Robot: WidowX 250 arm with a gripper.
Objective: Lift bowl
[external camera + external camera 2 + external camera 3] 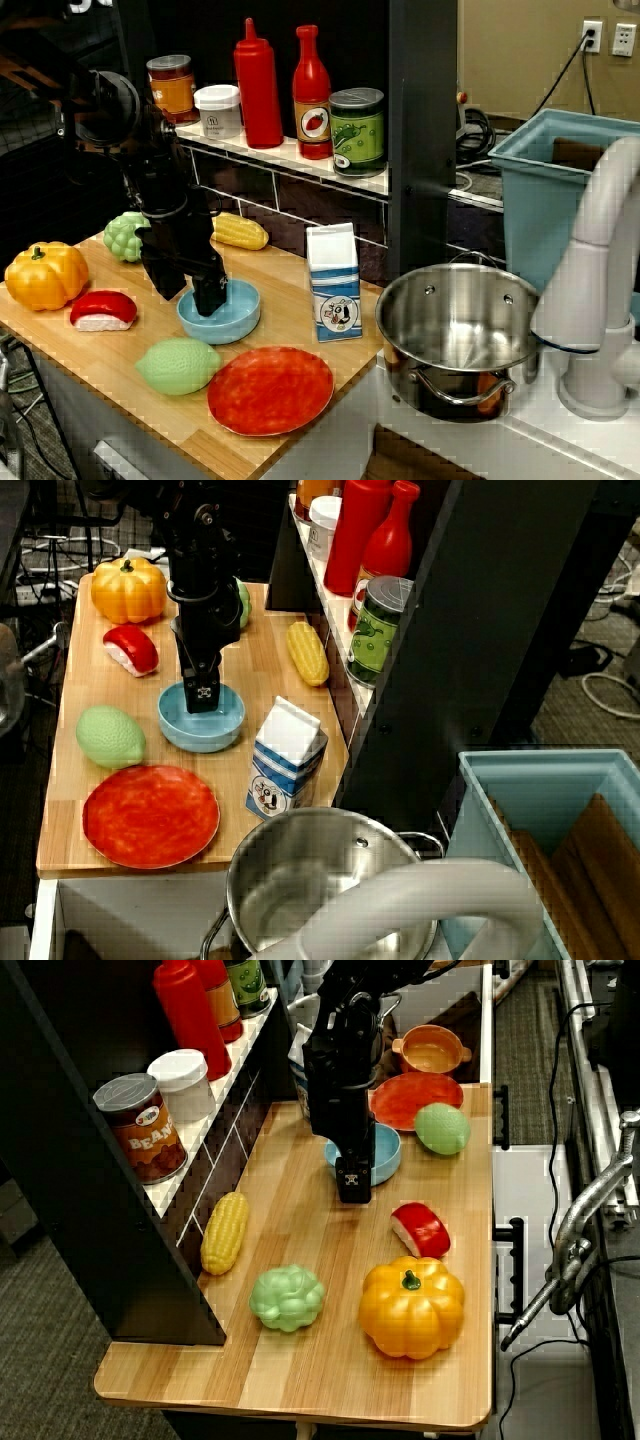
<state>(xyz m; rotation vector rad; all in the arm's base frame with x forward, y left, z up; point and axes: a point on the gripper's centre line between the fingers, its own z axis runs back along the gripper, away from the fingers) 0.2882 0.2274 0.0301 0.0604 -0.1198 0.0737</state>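
The small light-blue bowl (235, 318) sits on the wooden board, between the green lemon (178, 365) and the milk carton (333, 282). It also shows in the overhead view (200, 730) and the side view (385, 1152). My black gripper (188, 295) points down at the bowl's left rim. One finger is inside the bowl and the other is outside, close together with the rim between them. The gripper also shows in the overhead view (200, 685) and the side view (352, 1175). The bowl looks flat on the board.
A red-orange plate (270, 390) lies in front of the bowl. A steel pot (460, 330) stands to the right. A red-and-white piece (103, 310), an orange pumpkin (45, 275), a green cluster (125, 235) and corn (240, 232) lie to the left and behind. A shelf of bottles and cans (300, 150) runs along the back.
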